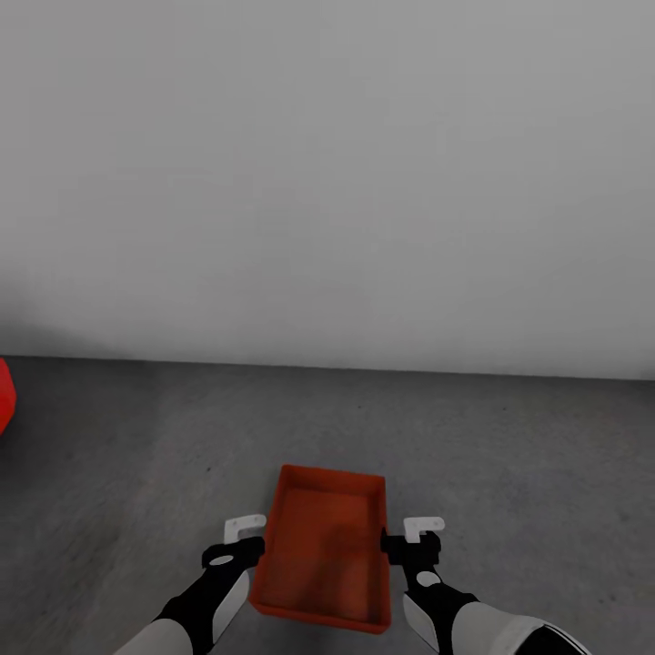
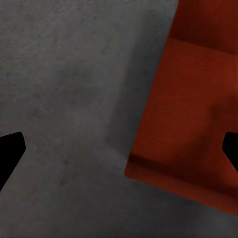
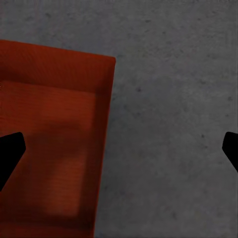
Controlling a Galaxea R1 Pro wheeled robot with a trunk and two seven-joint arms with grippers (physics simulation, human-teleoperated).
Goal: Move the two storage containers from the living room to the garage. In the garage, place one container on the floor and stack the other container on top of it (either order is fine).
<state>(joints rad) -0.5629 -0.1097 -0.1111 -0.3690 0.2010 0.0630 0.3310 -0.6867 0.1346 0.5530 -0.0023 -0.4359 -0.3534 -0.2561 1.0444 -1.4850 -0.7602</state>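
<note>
One orange-red storage container (image 1: 323, 546) sits low over the dark grey garage floor (image 1: 509, 455), just in front of me, open side up and empty. My left gripper (image 1: 247, 549) is at its left wall and my right gripper (image 1: 400, 546) at its right wall. In the left wrist view the left gripper (image 2: 119, 151) is open, fingertips (image 2: 10, 153) wide apart, straddling the container (image 2: 188, 124) wall. The right gripper (image 3: 119, 151) is open the same way across the container (image 3: 54, 144) edge. I cannot tell whether the container rests on the floor.
A plain white-grey wall (image 1: 327, 182) rises a short way ahead. A red object (image 1: 5, 396) pokes in at the far left edge, by the foot of the wall. Bare floor extends to both sides of the container.
</note>
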